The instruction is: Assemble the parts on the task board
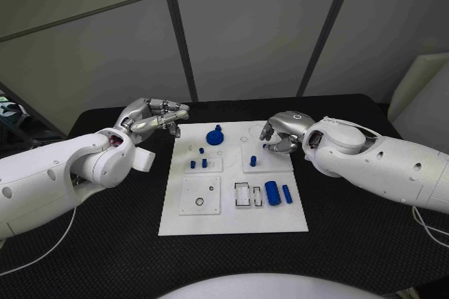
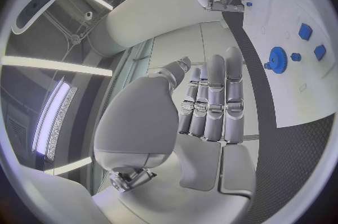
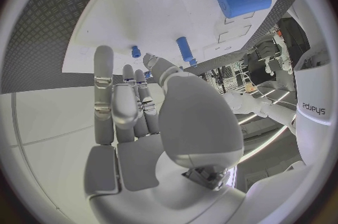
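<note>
The white task board lies in the middle of the black table. On its far part stands a blue gear, also seen as the gear. Two small blue pegs stand in an oblong plate, and two pegs stand in the plate beside it. A thick blue cylinder and a thinner one lie at the right; the thick cylinder also shows from the right wrist. My left hand hovers off the board's far left corner, holding nothing. My right hand hangs over the far right part, empty.
A white plate with a ring-shaped hole and a small open frame sit on the near half of the board. Black table surrounds the board. Grey wall panels stand behind the table.
</note>
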You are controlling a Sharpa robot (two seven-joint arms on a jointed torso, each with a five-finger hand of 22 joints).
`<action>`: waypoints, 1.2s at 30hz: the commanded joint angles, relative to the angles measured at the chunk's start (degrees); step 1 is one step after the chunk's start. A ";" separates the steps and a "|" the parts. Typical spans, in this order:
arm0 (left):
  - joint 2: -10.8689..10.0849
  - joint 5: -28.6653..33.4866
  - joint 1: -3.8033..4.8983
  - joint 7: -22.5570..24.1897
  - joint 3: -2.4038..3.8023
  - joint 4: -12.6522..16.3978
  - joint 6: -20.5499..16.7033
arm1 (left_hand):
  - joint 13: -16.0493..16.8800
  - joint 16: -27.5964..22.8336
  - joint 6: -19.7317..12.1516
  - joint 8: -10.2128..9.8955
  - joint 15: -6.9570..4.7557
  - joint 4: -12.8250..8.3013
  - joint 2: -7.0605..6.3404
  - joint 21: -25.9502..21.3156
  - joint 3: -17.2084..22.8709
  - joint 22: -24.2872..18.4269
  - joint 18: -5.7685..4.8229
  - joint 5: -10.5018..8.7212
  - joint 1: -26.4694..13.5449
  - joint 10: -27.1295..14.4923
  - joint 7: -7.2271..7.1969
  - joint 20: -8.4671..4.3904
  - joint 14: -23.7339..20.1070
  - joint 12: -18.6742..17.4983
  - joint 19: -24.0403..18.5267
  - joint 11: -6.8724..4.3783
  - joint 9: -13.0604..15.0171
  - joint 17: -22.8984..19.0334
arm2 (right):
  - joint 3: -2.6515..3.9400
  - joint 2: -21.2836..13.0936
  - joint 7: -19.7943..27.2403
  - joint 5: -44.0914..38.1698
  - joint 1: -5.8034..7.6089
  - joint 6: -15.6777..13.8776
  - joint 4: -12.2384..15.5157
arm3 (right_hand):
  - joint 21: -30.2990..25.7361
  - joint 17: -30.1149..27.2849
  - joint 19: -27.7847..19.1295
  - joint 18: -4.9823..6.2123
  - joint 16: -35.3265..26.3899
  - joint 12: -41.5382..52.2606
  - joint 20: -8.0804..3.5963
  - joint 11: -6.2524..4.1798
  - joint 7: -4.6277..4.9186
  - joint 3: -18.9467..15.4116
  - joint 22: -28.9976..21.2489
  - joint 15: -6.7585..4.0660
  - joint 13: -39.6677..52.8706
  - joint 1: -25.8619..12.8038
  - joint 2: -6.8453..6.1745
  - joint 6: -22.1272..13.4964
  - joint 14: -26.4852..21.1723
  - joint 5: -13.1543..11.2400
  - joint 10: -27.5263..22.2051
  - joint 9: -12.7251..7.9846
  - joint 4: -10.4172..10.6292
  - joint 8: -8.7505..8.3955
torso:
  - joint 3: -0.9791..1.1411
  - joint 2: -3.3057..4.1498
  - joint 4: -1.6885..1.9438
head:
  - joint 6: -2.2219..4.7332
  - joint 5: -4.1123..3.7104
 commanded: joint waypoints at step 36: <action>0.08 3.91 -0.15 2.81 0.05 0.45 -0.18 | 0.19 -0.14 -0.29 -0.08 0.05 -0.96 1.25 -1.14 -0.81 -0.72 -1.03 -0.13 1.37 -0.63 0.42 0.16 -0.80 0.04 0.35 0.29 -0.35 -0.18 | 0.02 2.72 -2.48 -4.48 -0.63 4.22 -2.53 | 9.61 5.87 0.56 -1.59 6.36 0.76 0.00 -0.58 -0.24 5.54 10.25 -0.21 0.23 1.75 0.91 2.51 2.64 -1.29 2.47 0.75 -1.63 0.88 | 0.03 0.05 -0.12 | -0.84 0.77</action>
